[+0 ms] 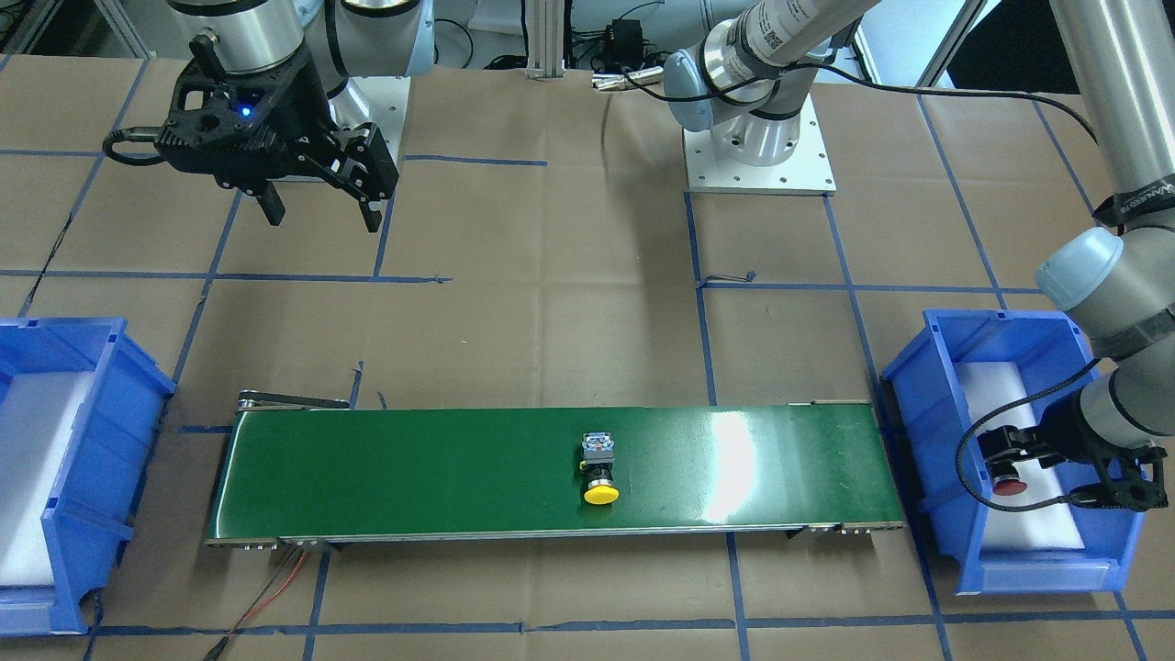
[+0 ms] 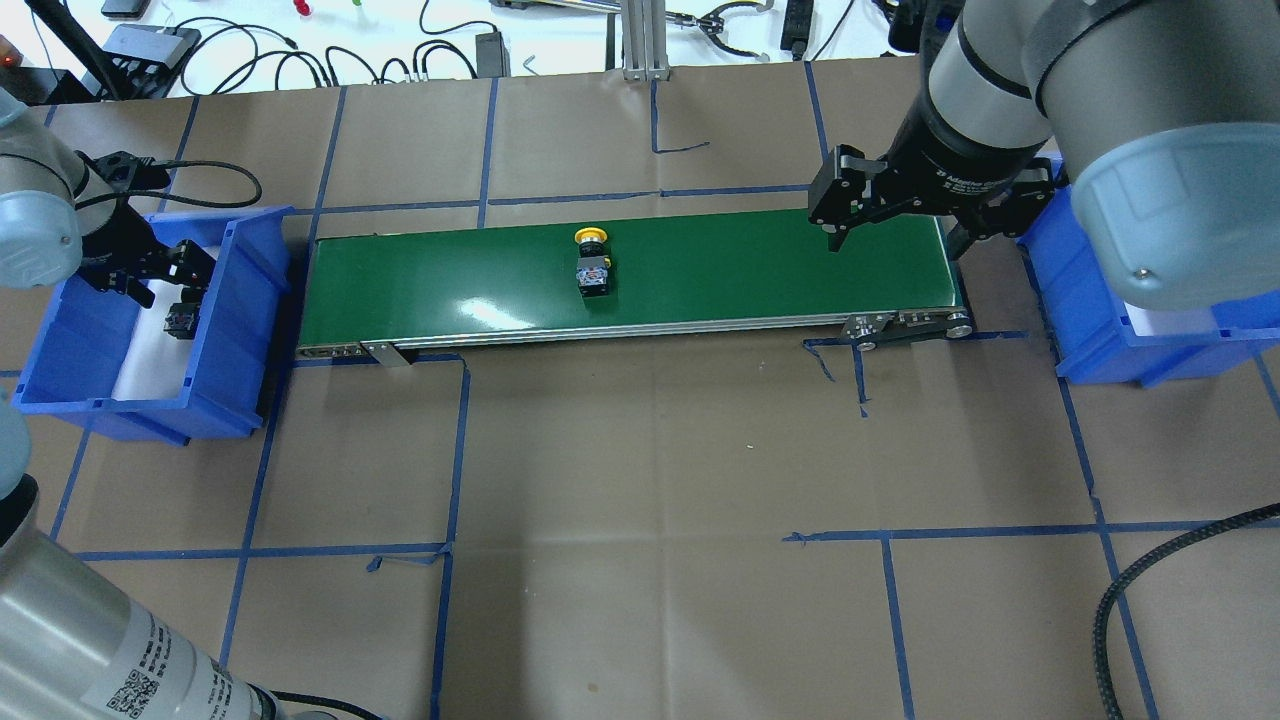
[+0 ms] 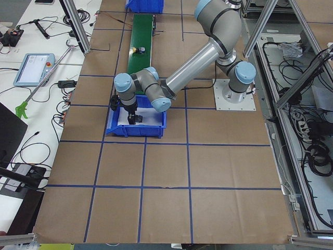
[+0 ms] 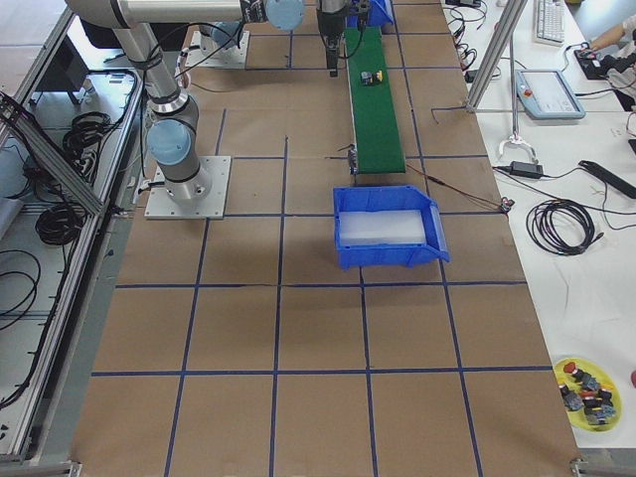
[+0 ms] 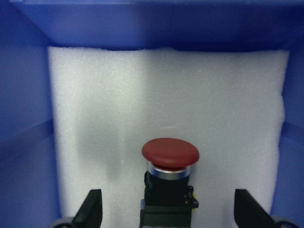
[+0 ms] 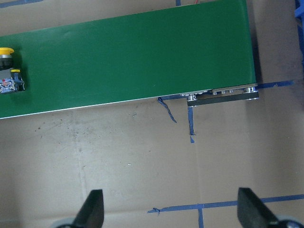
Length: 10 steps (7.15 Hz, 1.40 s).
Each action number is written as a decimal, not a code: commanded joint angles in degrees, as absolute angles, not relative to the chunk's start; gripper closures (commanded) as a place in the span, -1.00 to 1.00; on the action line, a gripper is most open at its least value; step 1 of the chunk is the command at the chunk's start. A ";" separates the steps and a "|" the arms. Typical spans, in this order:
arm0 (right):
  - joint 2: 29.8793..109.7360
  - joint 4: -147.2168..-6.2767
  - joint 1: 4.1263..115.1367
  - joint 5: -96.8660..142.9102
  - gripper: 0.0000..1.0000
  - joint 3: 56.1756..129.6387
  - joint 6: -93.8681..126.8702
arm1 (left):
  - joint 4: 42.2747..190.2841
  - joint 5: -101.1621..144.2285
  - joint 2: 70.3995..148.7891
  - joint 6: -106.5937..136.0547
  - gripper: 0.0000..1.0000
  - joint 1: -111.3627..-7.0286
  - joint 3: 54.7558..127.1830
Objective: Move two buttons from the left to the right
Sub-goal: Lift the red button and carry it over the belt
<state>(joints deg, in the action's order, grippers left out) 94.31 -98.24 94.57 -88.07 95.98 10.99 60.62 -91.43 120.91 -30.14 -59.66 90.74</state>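
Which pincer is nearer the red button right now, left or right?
Left. The left pincer sits open astride the red button inside the blue bin, fingers clear of it. The right pincer hangs open near the conveyor belt's opposite end.

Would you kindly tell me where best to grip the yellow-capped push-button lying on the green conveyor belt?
Probably the grey-black boxy switch body of the yellow-capped push-button, from straight above. It lies on its side, axis across the green conveyor belt, so the open right gripper could close along the belt on flat sides; the round cap might slip.
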 commanded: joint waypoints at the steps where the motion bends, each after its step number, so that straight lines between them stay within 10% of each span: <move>1: 94.31 -98.26 94.48 -88.07 -0.99 95.98 10.99 | 60.64 -91.58 121.03 -30.15 -0.82 -59.50 91.66; 3: 94.31 -98.26 94.57 -88.07 -0.99 96.06 10.99 | 60.64 -91.67 121.03 -30.23 -0.69 -59.50 91.67; 7: 94.31 -98.26 94.57 -88.07 -1.00 96.06 10.99 | 60.73 -92.02 121.03 -31.11 0.67 -59.41 91.05; 10: 94.13 -98.53 94.57 -88.07 -1.00 96.06 10.98 | 63.26 -92.02 118.58 -31.55 0.85 -59.50 88.69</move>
